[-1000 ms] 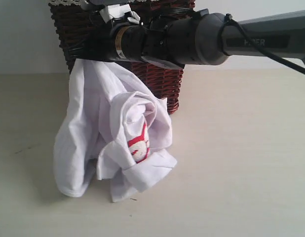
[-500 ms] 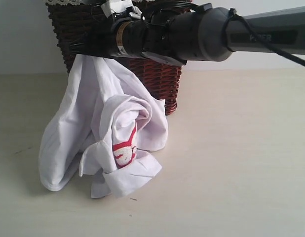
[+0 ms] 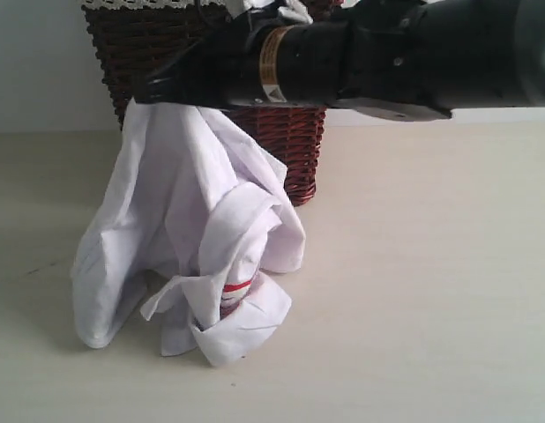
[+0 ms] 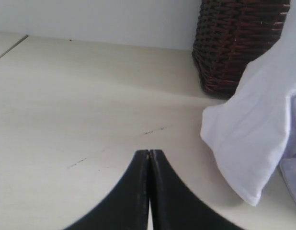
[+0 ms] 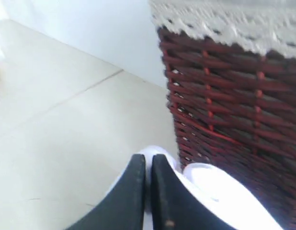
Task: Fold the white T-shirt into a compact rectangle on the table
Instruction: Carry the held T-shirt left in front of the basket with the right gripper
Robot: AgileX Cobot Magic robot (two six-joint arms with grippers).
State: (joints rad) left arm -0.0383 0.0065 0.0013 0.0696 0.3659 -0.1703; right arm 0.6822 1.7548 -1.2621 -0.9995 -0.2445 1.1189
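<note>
The white T-shirt (image 3: pixel 193 229) hangs bunched from my right gripper (image 3: pixel 158 88), its lower folds resting on the table (image 3: pixel 431 264); a strip of its red band (image 3: pixel 240 287) shows low in the bundle. My right gripper (image 5: pixel 148 158) is shut on a pinch of white T-shirt cloth (image 5: pixel 224 196), just in front of the basket. My left gripper (image 4: pixel 149 153) is shut with nothing in it, low over the table (image 4: pixel 66 96), and the T-shirt's hanging edge (image 4: pixel 248 139) lies off to one side of it. The left arm does not show in the exterior view.
A dark wicker basket (image 3: pixel 290 150) with a lace-trimmed liner (image 5: pixel 224 24) stands at the back, right behind the hanging shirt. The right arm (image 3: pixel 405 53) spans the top of the exterior view. A pale wall (image 3: pixel 34 62) rises behind the table.
My right arm has moved nearer the camera and slightly right. The hanging shirt swung left, then settled lower, and its red print has turned mostly out of sight into the folds.
</note>
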